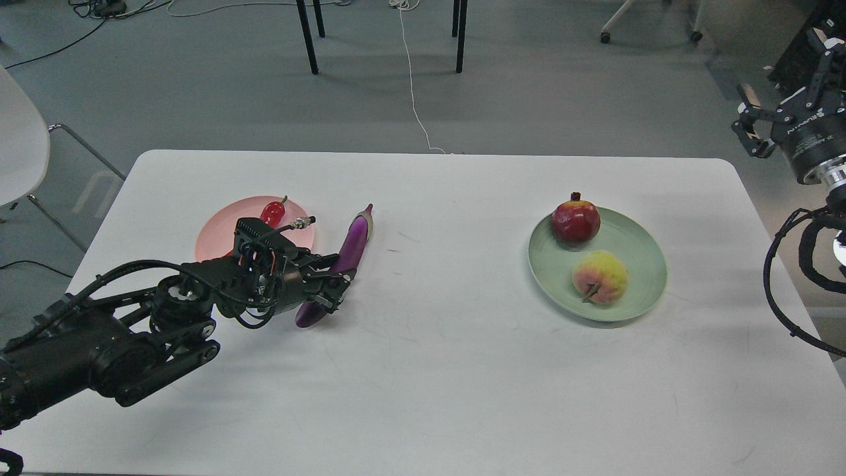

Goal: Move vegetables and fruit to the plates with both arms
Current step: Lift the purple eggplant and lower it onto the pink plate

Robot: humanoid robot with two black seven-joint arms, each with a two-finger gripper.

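Altogether: two plates [218,238] [641,264], two fruits [576,222] [600,277], chili [271,213], eggplant [350,248]

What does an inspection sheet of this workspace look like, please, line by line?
Surface: white table, a few faint marks.
Job's things: chili on the pink plate; pomegranate and peach on the green plate; eggplant on the table beside the pink plate, not on it.
Clutter: nothing seen.
Grippers: left gripper around the eggplant's lower part, seemingly closed on it; right gripper raised off the table's right edge, fingers apart, empty.
Cables: black loops along both arms; a white cord and dark cables on the floor.
Surroundings: grey floor, black table legs, a white chair at left.
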